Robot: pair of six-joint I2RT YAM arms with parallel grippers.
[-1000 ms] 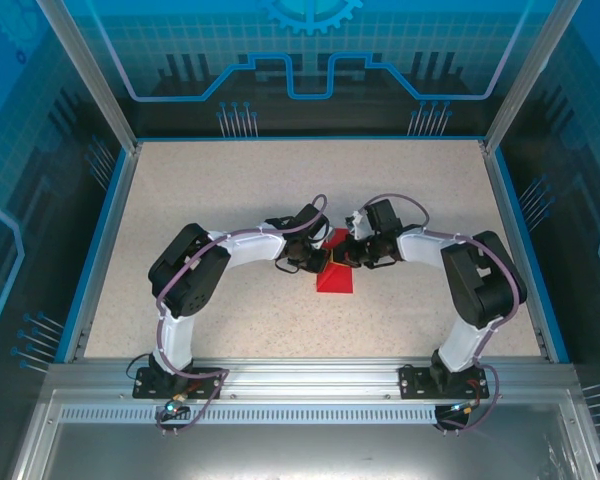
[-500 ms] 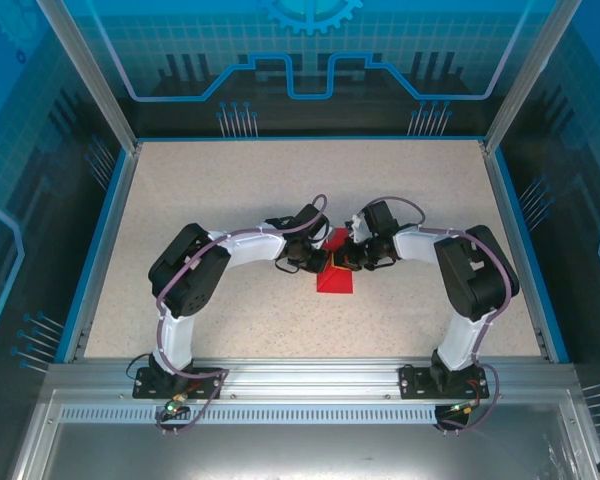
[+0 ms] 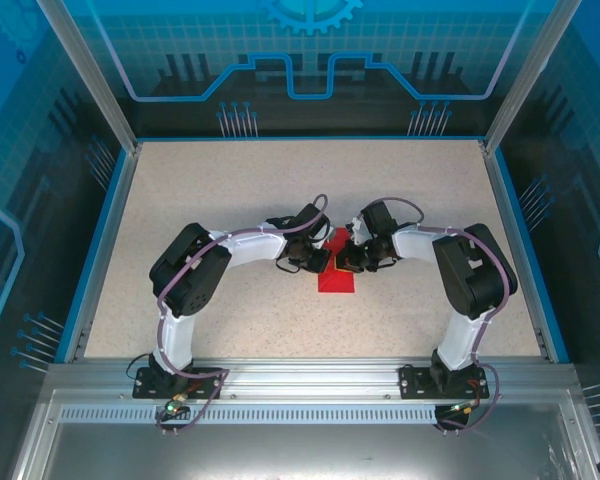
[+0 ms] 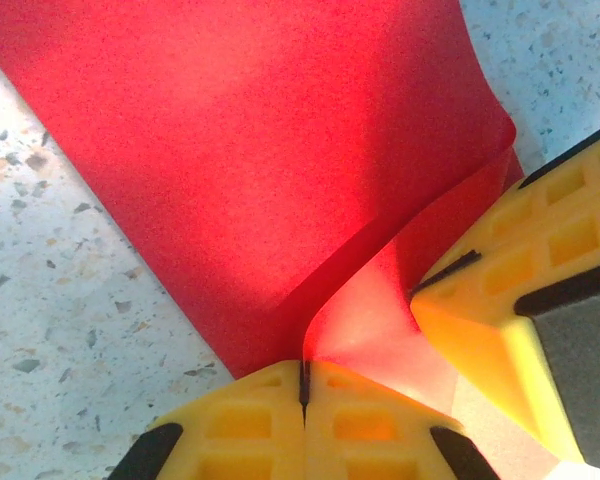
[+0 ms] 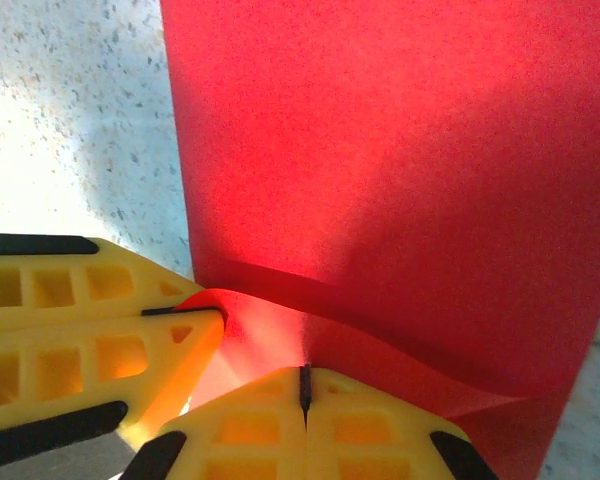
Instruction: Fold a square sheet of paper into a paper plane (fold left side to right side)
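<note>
red paper lies on a speckled beige table between blue walls.

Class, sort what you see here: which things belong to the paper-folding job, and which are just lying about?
Part of the job:
- red paper, partly folded
- left gripper, shut on the paper's lifted fold
- right gripper, shut on the same fold

Just surroundings:
- speckled table
- blue enclosure walls
</note>
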